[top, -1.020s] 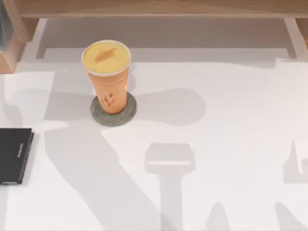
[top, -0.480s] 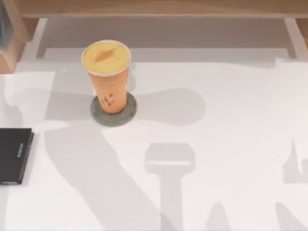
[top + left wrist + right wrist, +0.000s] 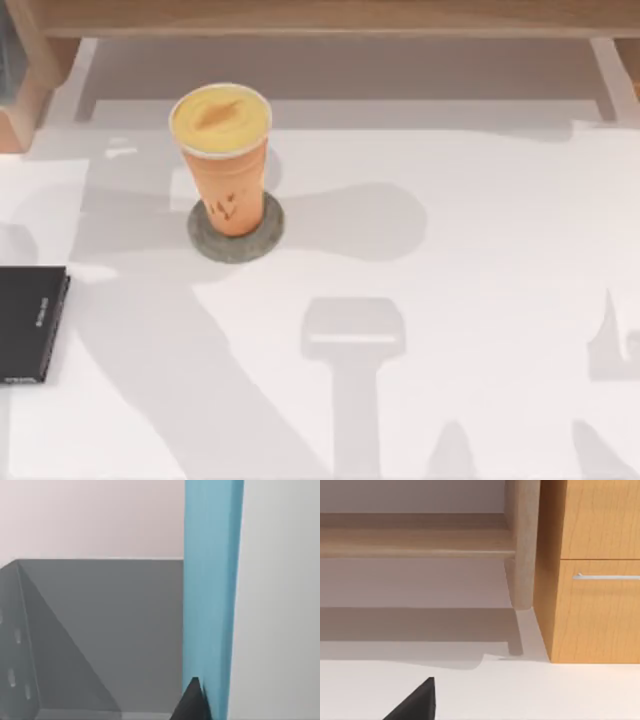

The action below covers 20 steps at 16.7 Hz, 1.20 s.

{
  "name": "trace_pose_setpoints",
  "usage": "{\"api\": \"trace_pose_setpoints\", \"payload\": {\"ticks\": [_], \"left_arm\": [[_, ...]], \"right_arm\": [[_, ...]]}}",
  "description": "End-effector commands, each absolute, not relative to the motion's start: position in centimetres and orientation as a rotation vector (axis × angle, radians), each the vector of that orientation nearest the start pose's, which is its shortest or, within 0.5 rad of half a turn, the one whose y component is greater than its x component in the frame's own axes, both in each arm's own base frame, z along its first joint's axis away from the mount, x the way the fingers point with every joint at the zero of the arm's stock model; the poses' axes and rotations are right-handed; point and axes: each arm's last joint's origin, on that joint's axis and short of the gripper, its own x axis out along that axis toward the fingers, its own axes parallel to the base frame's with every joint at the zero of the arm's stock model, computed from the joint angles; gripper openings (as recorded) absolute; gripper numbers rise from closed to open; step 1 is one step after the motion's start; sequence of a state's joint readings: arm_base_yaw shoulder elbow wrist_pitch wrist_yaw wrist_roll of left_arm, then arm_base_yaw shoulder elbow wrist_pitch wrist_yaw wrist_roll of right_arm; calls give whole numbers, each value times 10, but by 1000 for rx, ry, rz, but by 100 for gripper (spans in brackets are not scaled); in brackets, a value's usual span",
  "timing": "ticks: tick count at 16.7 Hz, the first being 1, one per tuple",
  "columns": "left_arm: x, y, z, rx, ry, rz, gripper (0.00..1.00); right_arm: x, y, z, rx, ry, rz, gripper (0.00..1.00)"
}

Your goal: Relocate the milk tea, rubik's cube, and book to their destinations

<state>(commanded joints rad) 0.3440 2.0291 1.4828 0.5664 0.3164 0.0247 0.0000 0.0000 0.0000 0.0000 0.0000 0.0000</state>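
Observation:
The milk tea (image 3: 228, 160), an orange cup with a yellow top, stands upright on the round speckled grey coaster (image 3: 237, 236) at the table's back left. The flat black book (image 3: 30, 322) lies at the table's left edge. In the left wrist view the teal-blue book (image 3: 212, 590) runs as a band close to the camera. My left gripper (image 3: 214, 707) is shut on it, with one dark fingertip (image 3: 192, 702) against its side. My right gripper (image 3: 485, 715) is open over bare table, one dark fingertip (image 3: 415, 705) showing. The rubik's cube is out of view.
A wooden shelf (image 3: 320, 15) runs along the table's back edge. A wooden cabinet (image 3: 590, 580) with a drawer handle stands ahead of the right wrist camera. A grey box (image 3: 100, 635) lies behind the held book. Arm shadows cross the white table (image 3: 480, 250).
The arm shadows on the table's left side have shifted. The milk tea, coaster and black book have stayed where they were.

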Motion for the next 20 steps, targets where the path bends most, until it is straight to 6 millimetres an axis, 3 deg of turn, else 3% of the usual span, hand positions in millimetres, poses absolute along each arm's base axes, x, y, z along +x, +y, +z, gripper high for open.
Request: {"api": "trace_pose_setpoints", "payload": {"ticks": [2, 4, 6, 11, 17, 20], "left_arm": [[442, 181, 275, 44, -55, 115, 0], [437, 189, 279, 51, -69, 143, 0], [440, 181, 275, 37, -55, 122, 0], [456, 133, 259, -17, 1, -9, 0], [455, 133, 263, -4, -5, -13, 0], [440, 135, 283, 95, -25, -20, 0]], "right_arm": [[106, -1, 160, 0, 0, 0, 100], [106, -1, 160, 0, 0, 0, 100], [106, -1, 160, 0, 0, 0, 100], [106, -1, 160, 0, 0, 0, 100], [106, -1, 160, 0, 0, 0, 100], [106, -1, 160, 0, 0, 0, 100]]}}
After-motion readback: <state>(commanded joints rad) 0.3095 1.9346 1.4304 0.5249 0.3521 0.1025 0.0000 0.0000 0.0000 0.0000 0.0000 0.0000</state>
